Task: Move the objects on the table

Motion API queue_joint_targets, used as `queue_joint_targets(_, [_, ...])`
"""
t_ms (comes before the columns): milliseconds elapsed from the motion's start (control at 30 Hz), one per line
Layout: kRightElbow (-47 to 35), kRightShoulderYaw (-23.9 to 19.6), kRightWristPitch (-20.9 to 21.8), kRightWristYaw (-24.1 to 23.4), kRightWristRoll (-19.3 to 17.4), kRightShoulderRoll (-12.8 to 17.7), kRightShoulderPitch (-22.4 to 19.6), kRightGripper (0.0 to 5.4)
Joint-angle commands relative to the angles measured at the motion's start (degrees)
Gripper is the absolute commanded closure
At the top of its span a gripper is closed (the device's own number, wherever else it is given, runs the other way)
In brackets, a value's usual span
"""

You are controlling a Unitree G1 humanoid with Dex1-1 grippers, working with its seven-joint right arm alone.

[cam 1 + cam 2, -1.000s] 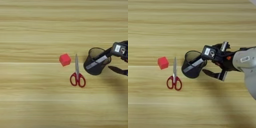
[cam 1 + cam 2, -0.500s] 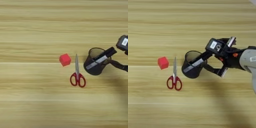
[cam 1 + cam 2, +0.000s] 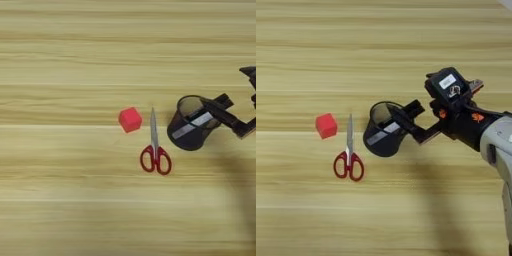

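Light wood planks fill the left eye view, the table (image 3: 60, 215) running to every edge. Near the middle of the table lies a red cube (image 3: 130, 119), and just to its right the scissors (image 3: 155, 147), blades pointing toward the far edge, red handles toward the near edge. Right of the scissors stands the black mesh cup (image 3: 191, 123), upright, with a white-labelled black marker (image 3: 193, 125) slanting inside it. Only the tips of the black fingers (image 3: 227, 118) show at the right edge here, reaching to the cup's rim.

Over in the right eye view the same cube (image 3: 326, 125), scissors (image 3: 349, 154) and cup (image 3: 384, 130) sit left of centre, and the right gripper (image 3: 407, 119) comes in from the right on its silver forearm (image 3: 498, 145). Its fingers lie at the cup's right rim, one above and one below, open and not pinching the wall. The marker (image 3: 382, 133) rests in the cup.

My reading: the marker has been let go in the cup, and the open gripper is moving on. The next move calls for care near the cup, so it does not tip and spill the marker toward the scissors.
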State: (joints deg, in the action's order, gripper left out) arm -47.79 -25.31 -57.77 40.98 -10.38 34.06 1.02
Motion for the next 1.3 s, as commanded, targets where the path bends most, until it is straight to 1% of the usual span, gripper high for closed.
queue_joint_targets(33, [-3.3, -2.7, 5.8, -4.9, -1.1, -4.5, 1.7, 0.04])
queue_joint_targets(133, [-3.8, -3.3, 8.7, -7.2, -1.8, -8.8, 5.2, 0.04])
queue_joint_targets(233, [-3.5, -3.4, 10.9, -8.0, -2.6, -10.7, 8.0, 0.04])
queue_joint_targets(333, [-4.9, -2.1, 13.2, -7.7, -4.4, -12.4, 11.1, 0.04])
queue_joint_targets(400, [-5.4, -0.8, 15.2, -7.1, -6.0, -13.7, 12.5, 0.04])
queue_joint_targets(500, [-5.1, 3.1, 18.6, -6.4, -7.9, -15.8, 14.2, 0.04])
queue_joint_targets(567, [-4.3, 5.5, 20.8, -6.4, -8.5, -16.8, 15.2, 0.04])
queue_joint_targets(767, [-2.5, 10.5, 26.3, -6.3, -9.4, -18.2, 17.1, 0.04])
queue_joint_targets(967, [-0.3, 16.9, 31.7, -6.1, -8.1, -18.3, 18.7, 0.04])
queue_joint_targets(1100, [1.9, 20.5, 33.6, -7.0, -7.2, -18.3, 18.3, 0.04])
queue_joint_targets(1300, [6.3, 25.7, 36.3, -8.6, -5.6, -19.6, 16.8, 0.04])
